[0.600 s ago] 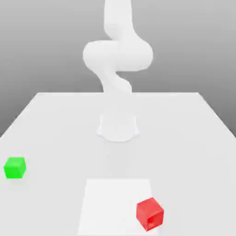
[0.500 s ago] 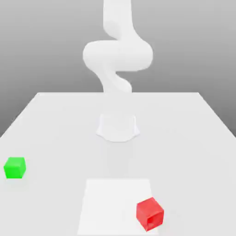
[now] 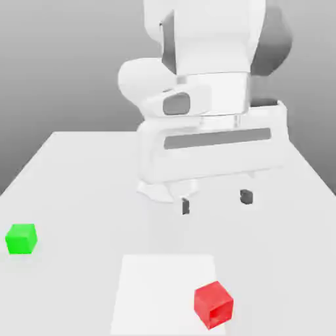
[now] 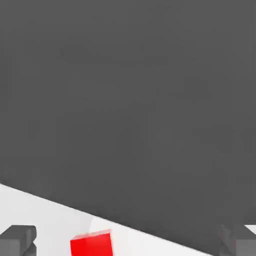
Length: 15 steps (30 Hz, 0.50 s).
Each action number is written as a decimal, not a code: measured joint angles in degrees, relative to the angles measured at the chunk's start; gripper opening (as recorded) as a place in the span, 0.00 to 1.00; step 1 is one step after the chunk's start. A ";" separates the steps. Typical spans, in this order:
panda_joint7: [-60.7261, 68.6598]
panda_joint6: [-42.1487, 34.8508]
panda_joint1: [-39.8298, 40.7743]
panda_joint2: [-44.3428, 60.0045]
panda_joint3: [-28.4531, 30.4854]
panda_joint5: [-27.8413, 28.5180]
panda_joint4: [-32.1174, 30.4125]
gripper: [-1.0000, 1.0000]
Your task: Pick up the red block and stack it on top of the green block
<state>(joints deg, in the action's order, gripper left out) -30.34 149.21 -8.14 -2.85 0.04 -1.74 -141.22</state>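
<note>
1. The gripper [image 3: 216, 201] hangs above the table [image 3: 79, 170], its two dark fingertips [image 3: 186, 205] set wide apart with nothing between them.
2. The arm's upper part is cut off by the exterior view's top edge, and the white hand hides most of the arm's base behind it (only a sliver of the base shows under the hand).
3. The red block [image 3: 213, 304] sits near the table's front edge, toward the exterior view's right, on the right corner of a paler square patch [image 3: 157, 289]; that patch is cut off by the frame's lower edge.
4. The green block [image 3: 21, 238] rests near the table's left edge in the exterior view, well apart from the red block and from the gripper.
5. In the hand view the red block [image 4: 91, 244] is cut off at the frame's edge, lying between the two fingertips [image 4: 17, 239] (both are only partly seen), touching neither.
</note>
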 joint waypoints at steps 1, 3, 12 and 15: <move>0.54 0.85 -0.40 2.07 -0.09 0.18 -0.46 0.50; 1.61 2.54 -0.87 6.22 -0.29 0.63 -1.37 0.50; 2.88 14.37 -1.48 23.87 -0.38 2.15 -1.32 0.00; 2.84 14.34 -1.47 23.86 -0.39 2.19 -1.32 0.00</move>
<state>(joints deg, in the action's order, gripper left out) -27.50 163.54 -9.61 21.01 -0.34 0.44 -142.54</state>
